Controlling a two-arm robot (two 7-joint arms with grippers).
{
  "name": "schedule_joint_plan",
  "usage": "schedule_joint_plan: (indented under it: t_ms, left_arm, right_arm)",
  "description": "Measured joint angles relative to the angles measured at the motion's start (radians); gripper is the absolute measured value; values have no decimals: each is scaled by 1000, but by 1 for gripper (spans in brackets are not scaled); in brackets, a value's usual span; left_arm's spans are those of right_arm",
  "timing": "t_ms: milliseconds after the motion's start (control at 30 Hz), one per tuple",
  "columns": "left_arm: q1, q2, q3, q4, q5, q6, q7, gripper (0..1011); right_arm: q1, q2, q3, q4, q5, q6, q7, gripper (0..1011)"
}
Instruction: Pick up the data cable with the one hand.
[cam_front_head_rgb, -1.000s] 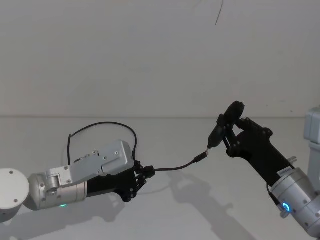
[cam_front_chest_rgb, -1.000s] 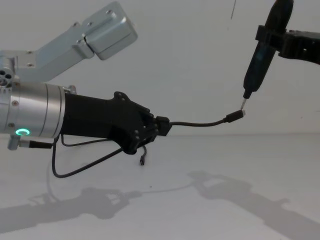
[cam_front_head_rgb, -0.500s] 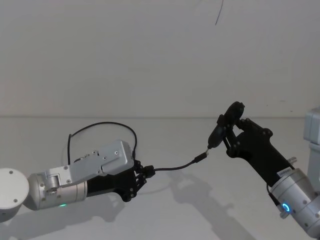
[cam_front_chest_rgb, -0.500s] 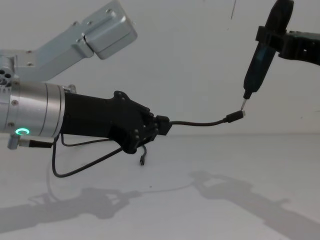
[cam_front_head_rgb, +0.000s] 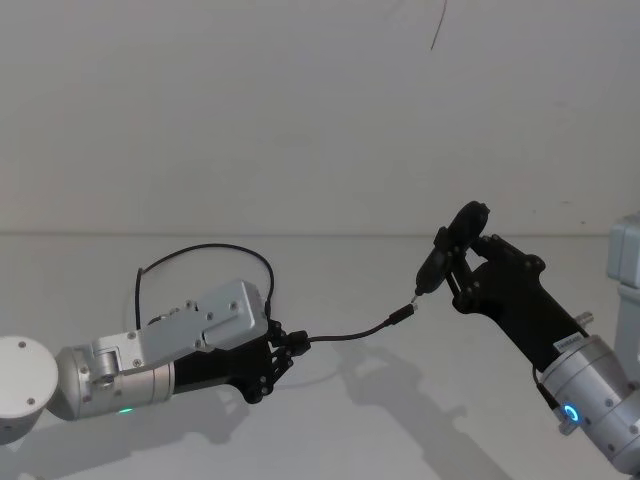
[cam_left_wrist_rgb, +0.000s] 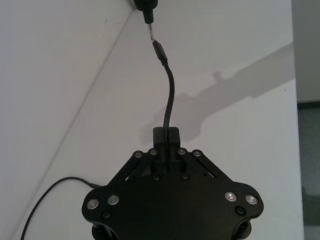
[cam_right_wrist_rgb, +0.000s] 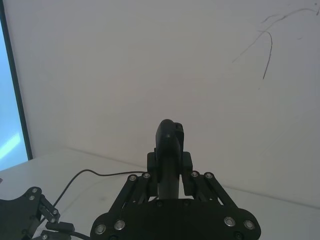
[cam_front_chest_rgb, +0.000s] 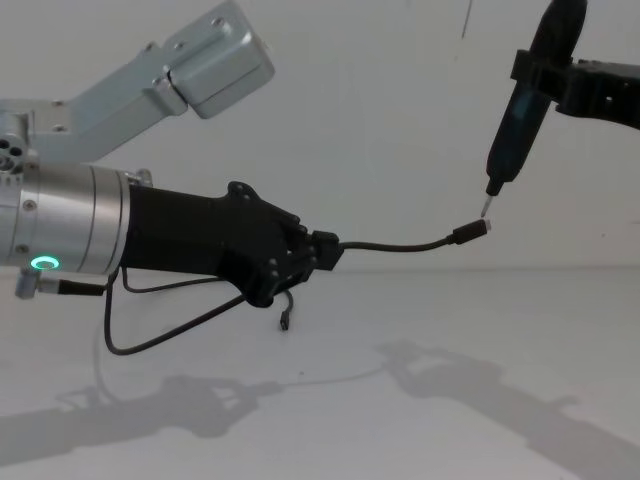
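My left gripper (cam_front_head_rgb: 288, 345) is shut on the data cable (cam_front_head_rgb: 350, 333), a thin black cord, between the black fingertips. It holds the cable above the table. From the grip the cable (cam_front_chest_rgb: 400, 246) runs out in the air to a small metal-tipped plug (cam_front_chest_rgb: 472, 232). The rest loops back behind the left arm (cam_front_head_rgb: 205, 249), with a loose end hanging below (cam_front_chest_rgb: 285, 322). My right gripper (cam_front_head_rgb: 455, 268) is shut on a black pen-like tool (cam_front_chest_rgb: 520, 110). The tool's metal tip (cam_left_wrist_rgb: 151, 33) hovers just above the cable's plug.
White table surface (cam_front_head_rgb: 400, 420) under both arms, with a plain white wall behind. The left arm's silver link (cam_front_chest_rgb: 200, 60) rises at the upper left. The right arm's grey link shows at the right edge.
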Motion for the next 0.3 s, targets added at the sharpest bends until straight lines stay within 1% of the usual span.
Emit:
schedule_joint_plan:
  t_ms: [300]
  left_arm:
    - [0, 0, 0, 0, 0, 0, 0, 49]
  right_arm:
    - [1, -1, 0, 1, 0, -2, 1, 263]
